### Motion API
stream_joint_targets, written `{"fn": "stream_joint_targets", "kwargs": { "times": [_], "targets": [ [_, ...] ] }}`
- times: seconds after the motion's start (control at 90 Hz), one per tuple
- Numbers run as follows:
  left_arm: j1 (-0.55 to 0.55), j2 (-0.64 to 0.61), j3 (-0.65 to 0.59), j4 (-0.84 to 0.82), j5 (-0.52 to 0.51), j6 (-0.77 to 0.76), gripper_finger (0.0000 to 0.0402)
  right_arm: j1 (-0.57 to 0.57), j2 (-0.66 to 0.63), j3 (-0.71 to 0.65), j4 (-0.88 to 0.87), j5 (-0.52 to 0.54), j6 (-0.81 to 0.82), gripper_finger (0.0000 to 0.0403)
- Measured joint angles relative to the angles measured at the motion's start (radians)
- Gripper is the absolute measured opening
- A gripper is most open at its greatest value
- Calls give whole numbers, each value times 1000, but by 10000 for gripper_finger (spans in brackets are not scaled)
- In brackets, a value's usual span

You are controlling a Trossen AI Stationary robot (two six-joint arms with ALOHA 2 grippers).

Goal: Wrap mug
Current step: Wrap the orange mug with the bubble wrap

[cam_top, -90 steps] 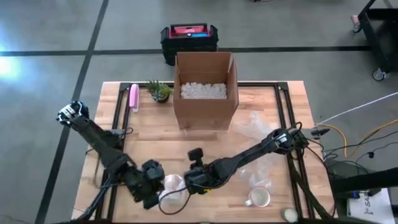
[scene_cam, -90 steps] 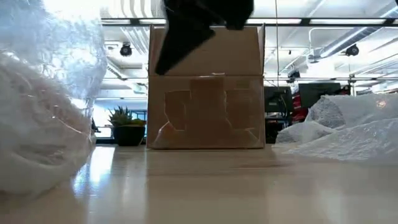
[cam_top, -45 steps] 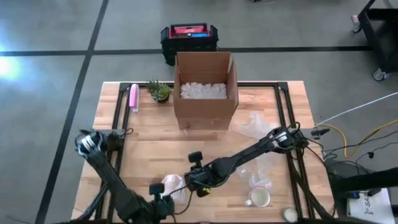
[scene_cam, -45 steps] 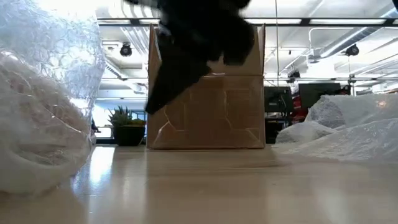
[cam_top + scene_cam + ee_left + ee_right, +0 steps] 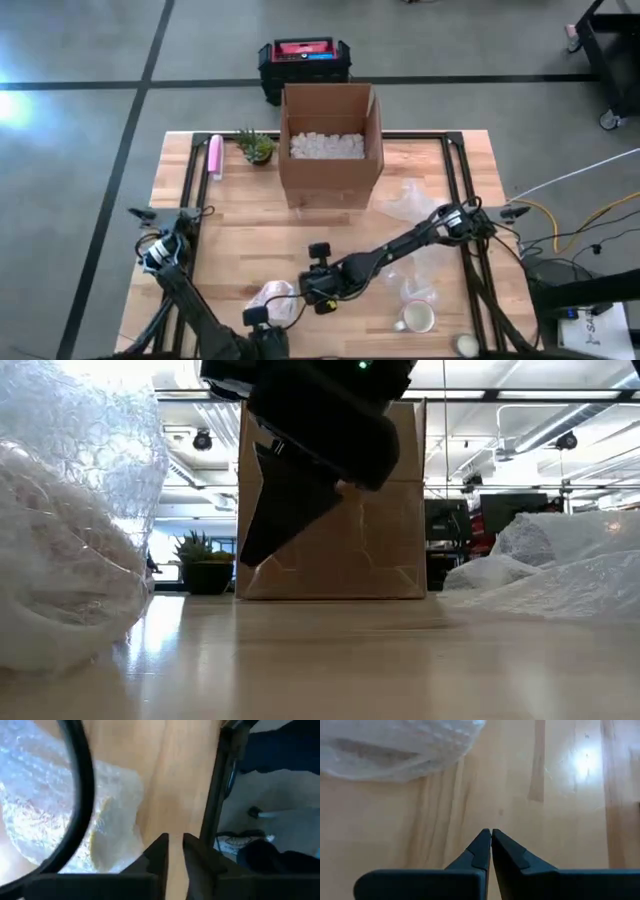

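Note:
A bundle of bubble wrap [image 5: 272, 298] lies on the table near its near edge, and something yellowish shows through it [image 5: 102, 837]. A bare white mug [image 5: 415, 318] stands upright near the near right corner. My left gripper [image 5: 175, 845] hangs at the near edge, just nearer than the bundle [image 5: 262, 332], with a narrow gap between its fingers and only wood in that gap. My right gripper [image 5: 491, 834] is shut on nothing, above bare wood just right of the bundle [image 5: 318, 292].
An open cardboard box [image 5: 330, 140] with white packing fill stands at the far middle, a small potted plant [image 5: 257, 147] and a pink item [image 5: 214, 155] to its left. Loose bubble wrap [image 5: 408, 200] lies right of the box and near the mug [image 5: 420, 285].
My left gripper has drawn back from the bundle toward the table's near edge, and its arm has swung round at the left. The bundle has stayed where it was. In the low view a dark gripper has come lower in front of the box.

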Motion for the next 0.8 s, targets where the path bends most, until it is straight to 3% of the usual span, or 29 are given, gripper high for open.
{"fn": "stream_joint_targets", "kwargs": {
  "times": [0.189, 0.367, 0.556, 0.8],
  "targets": [
    [-14, -3, -7, -34, 9, -4, 143, 27, 0, -20, -1, -1, 46, 2],
    [-10, -3, -9, -149, -20, -34, 178, 44, 0, -53, -3, -1, 90, 2],
    [-10, -2, -25, -167, -91, -37, 178, 61, 0, -71, -2, -1, 115, 2],
    [7, 1, -99, -163, -131, -31, 144, 69, 0, -73, -2, 5, 116, 2]
  ]
}}
